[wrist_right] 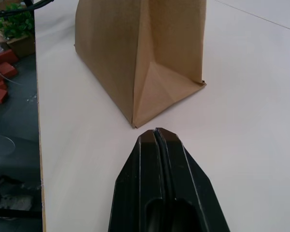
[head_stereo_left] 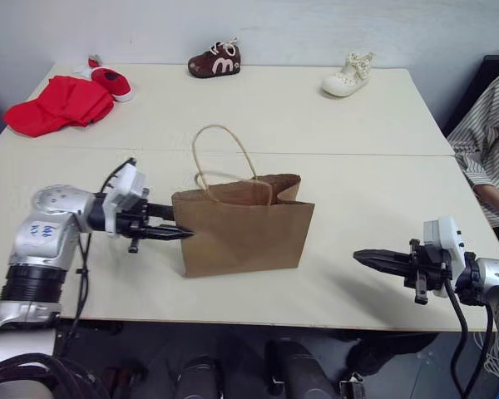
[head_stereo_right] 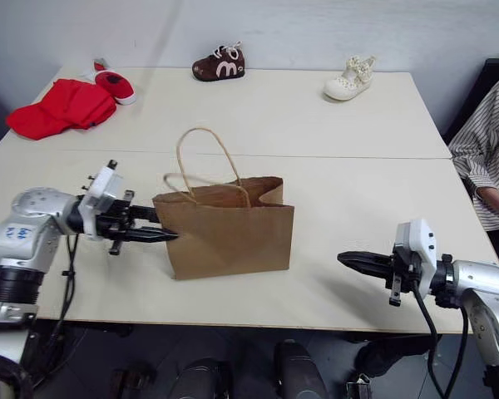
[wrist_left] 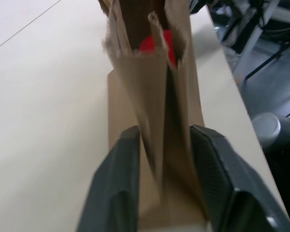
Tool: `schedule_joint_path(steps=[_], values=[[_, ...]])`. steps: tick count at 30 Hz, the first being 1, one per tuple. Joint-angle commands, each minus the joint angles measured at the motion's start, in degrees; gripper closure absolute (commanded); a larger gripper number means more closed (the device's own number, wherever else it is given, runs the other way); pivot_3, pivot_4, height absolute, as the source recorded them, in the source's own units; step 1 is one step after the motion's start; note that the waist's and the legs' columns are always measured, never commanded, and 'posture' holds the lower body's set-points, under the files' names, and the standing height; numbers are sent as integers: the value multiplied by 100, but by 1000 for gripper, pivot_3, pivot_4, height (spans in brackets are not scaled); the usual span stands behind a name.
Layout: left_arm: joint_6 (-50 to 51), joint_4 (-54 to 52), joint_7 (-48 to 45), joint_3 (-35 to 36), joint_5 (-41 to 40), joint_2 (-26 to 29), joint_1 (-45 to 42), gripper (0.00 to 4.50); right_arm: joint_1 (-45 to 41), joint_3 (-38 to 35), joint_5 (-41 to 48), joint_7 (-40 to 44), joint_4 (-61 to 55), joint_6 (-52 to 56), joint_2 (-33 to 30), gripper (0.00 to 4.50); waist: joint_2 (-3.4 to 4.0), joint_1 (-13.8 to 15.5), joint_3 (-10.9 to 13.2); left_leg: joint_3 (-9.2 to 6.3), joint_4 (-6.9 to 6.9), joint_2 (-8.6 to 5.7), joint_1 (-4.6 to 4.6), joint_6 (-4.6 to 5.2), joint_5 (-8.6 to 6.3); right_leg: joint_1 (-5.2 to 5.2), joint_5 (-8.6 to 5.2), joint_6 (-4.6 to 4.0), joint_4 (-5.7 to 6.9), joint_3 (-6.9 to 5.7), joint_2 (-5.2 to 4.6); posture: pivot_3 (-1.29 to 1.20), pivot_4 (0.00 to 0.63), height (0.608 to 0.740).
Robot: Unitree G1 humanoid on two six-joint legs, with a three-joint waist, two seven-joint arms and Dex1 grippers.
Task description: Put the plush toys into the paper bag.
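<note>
A: What is the paper bag (head_stereo_left: 245,229) like?

B: Plain brown kraft paper, matte and creased, standing upright on the pale tabletop (head_stereo_left: 316,125). Its side panels fold inward in sharp gussets, and twisted paper loop handles (head_stereo_left: 223,158) arch above its open mouth.

A: And where does it sit from the left gripper (head_stereo_left: 173,231)?

B: Right at its tips. The two black, smooth, tapering fingers (wrist_left: 118,188) point level at the bag's narrow end. In the left wrist view they stand partly apart, one on each side of the folded end gusset, with gaps to the paper; I cannot tell whether they touch it.

A: Any plush toys?

B: Past those fingers, deep in the bag's mouth, a rounded bright red shape (wrist_left: 157,44) shows between the paper walls. It is too blurred to name with certainty, but it looks soft and round, like the red plush.

A: The right gripper (head_stereo_left: 368,258)?

B: Its fingers are pressed together into one dark wedge, holding nothing. The bag stands well apart from it, straight ahead of the tips; the right wrist view shows the bag's other end with its triangular bottom fold.

A: What else is about?

B: Far beyond both grippers: a crumpled red cloth (head_stereo_left: 56,105), a small red shoe (head_stereo_left: 111,81), a brown shoe (head_stereo_left: 215,60) and a cream shoe (head_stereo_left: 347,75). A person's striped sleeve (head_stereo_left: 486,133) is at the table's right edge.
</note>
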Motion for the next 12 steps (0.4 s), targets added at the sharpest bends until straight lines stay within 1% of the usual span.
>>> schedule_joint_path(steps=[1, 2, 4, 6, 7, 9, 11, 12], values=[[-32, -483, 332, 847, -138, 349, 727, 1695, -57, -254, 35, -144, -150, -215, 30, 3582, 0, -10, 0, 0, -1, 0, 1, 1, 0, 0, -1, -2, 1, -2, -3, 0, 150, 740], [-317, -601, 629, 1227, 14, 380, 1117, 1370, -109, -303, -54, -169, -57, -347, 11, 3245, 0, -13, 0, 0, -2, 1, 0, 1, -1, 0, -1, -2, 0, -3, -4, 0, 150, 740], [-588, -851, 937, 1813, 150, 434, 1840, 733, -285, -367, -260, -72, 180, -778, -80, 2531, 0, -17, 0, -1, -5, 0, 1, 4, -3, -1, -1, -2, 0, -6, -14, 0, 150, 740], [-849, -1035, 1159, 2070, 297, 426, 2301, 111, -481, -396, -362, 102, 439, -1053, -208, 1829, -2, -3, 1, -2, -4, -2, 1, 7, -5, 0, -1, -2, -2, -11, -21, 0, 150, 740], [-936, -1119, 1208, 2163, 306, 410, 2478, 100, -592, -406, -383, 218, 587, -1122, -302, 1532, -3, 23, 1, -1, -1, -5, 2, 11, -7, 1, -1, -2, 0, -12, -23, 0, 150, 740], [-758, -1279, 1334, 2306, 231, 435, 2731, 100, -813, -327, -643, 609, 990, -1604, -570, 794, -2, 67, 1, -1, 2, -13, 1, 19, -8, 4, 0, 0, 0, -17, -32, 0, 150, 740], [-785, -1220, 1434, 2437, 227, 445, 2838, 100, -1253, -320, -661, 659, 1494, -1669, -686, 64, -2, 77, 1, -3, 3, -22, 3, 30, -9, 11, 1, 2, -2, -26, -47, 0, 150, 740], [-876, -1138, 1430, 2475, 261, 453, 2894, 100, -1401, -277, -706, 725, 1687, -1733, -737, 24, -2, 77, 1, -4, 3, -22, 3, 30, -9, 13, 1, 2, -5, -29, -47, 0, 150, 740]])
